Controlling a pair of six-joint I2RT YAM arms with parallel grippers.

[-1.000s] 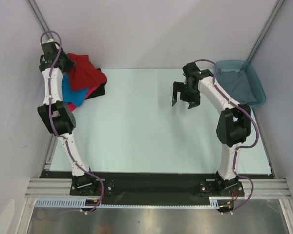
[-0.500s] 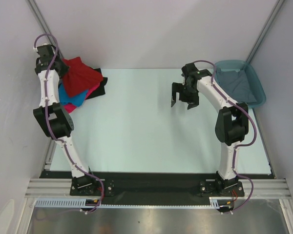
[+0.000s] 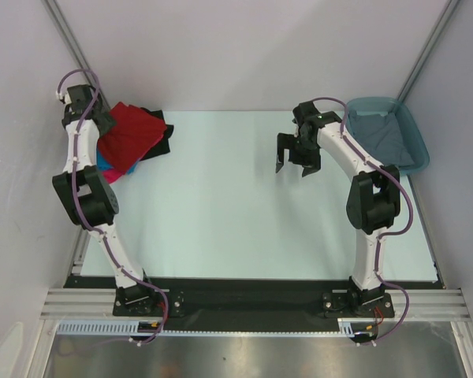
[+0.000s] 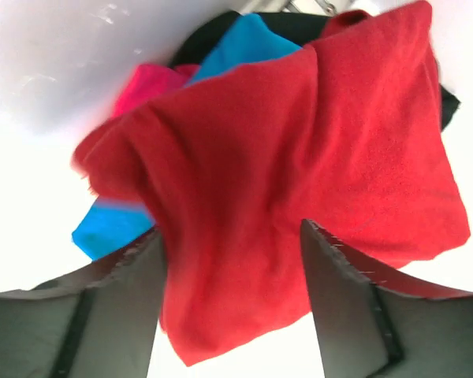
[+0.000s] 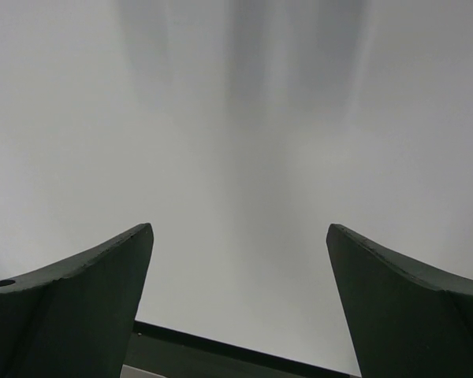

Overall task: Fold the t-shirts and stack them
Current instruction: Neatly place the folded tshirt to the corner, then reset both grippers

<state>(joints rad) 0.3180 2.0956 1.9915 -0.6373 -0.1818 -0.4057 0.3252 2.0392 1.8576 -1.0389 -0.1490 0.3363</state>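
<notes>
Bright, even light; both wrist views washed out.
The overhead view is sharp, with faint soft shadows on the pale surface (image 3: 236, 205). Around the red shirt (image 4: 299, 181) the left wrist view burns to white, and the shirt's left edge smears. The right claw (image 5: 240, 232) looks dark against hazy, streaked grey.

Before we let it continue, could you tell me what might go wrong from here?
The red shirt lies crooked over the blue shirt and pink shirt, so it could slide off. The open left end effector hovers close above it; lifting away could snag the cloth.
</notes>
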